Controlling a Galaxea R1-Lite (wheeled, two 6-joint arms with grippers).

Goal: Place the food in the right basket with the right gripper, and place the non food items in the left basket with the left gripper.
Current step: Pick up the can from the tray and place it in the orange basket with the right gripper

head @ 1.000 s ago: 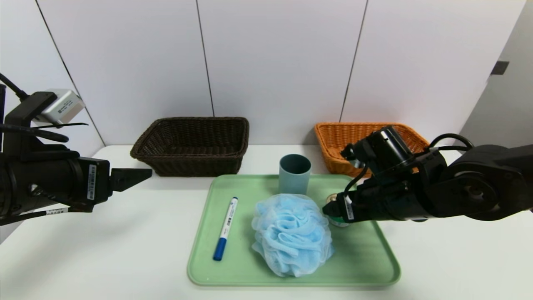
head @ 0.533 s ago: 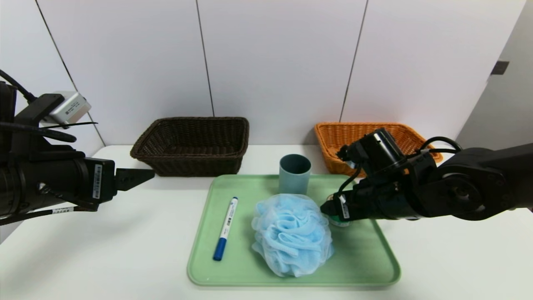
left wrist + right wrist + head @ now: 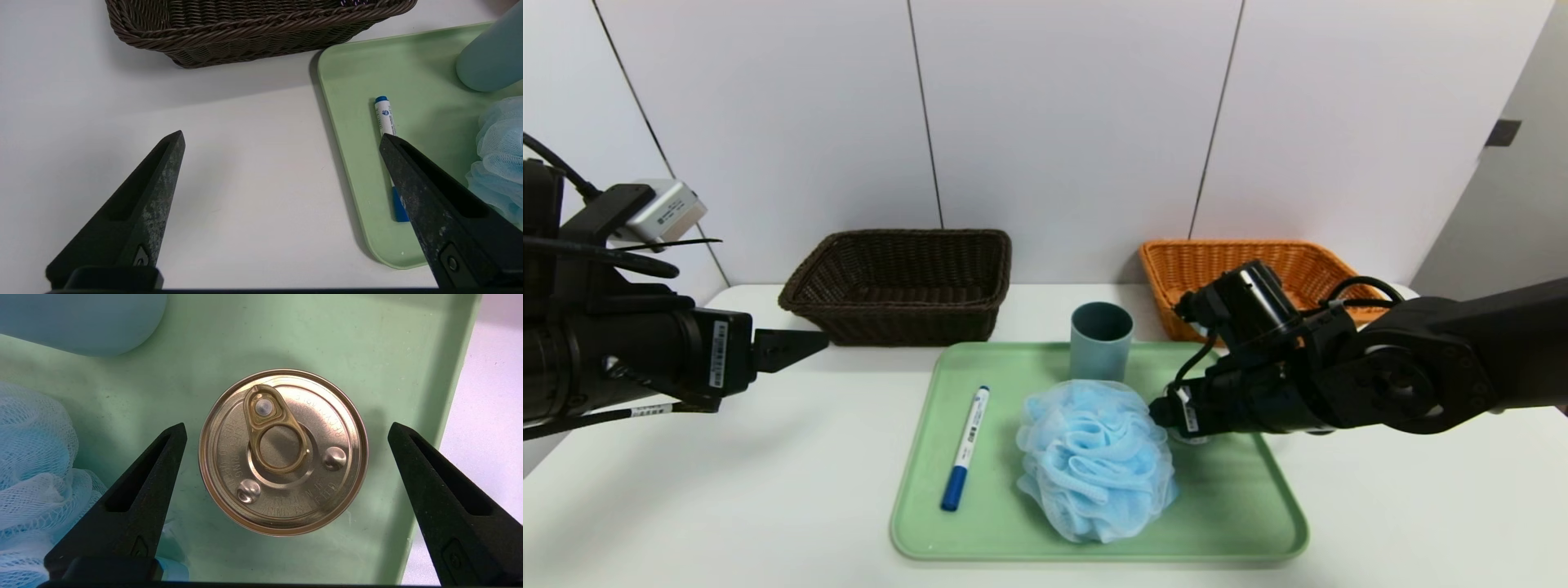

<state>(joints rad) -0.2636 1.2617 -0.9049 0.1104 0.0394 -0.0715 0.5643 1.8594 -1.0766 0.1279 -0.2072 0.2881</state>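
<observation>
The tin can [image 3: 282, 451] stands upright on the green tray [image 3: 1241, 498], just beside the bath puff [image 3: 1094, 469] and in front of the orange basket [image 3: 1250, 265]. The right gripper [image 3: 286, 433] hangs above the can with fingers spread wide, one either side of the lid, touching nothing. To do this well, I'd say it should drop straight down, keep the puff-side finger out of the mesh, then close on the can's wall. The left gripper [image 3: 282, 136] waits open, off the tray's side, nearest the marker [image 3: 386, 118].

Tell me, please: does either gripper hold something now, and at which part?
Nothing is held. The right gripper is open, one finger on each side of the tin can without touching it. The left gripper is open above the table.
</observation>
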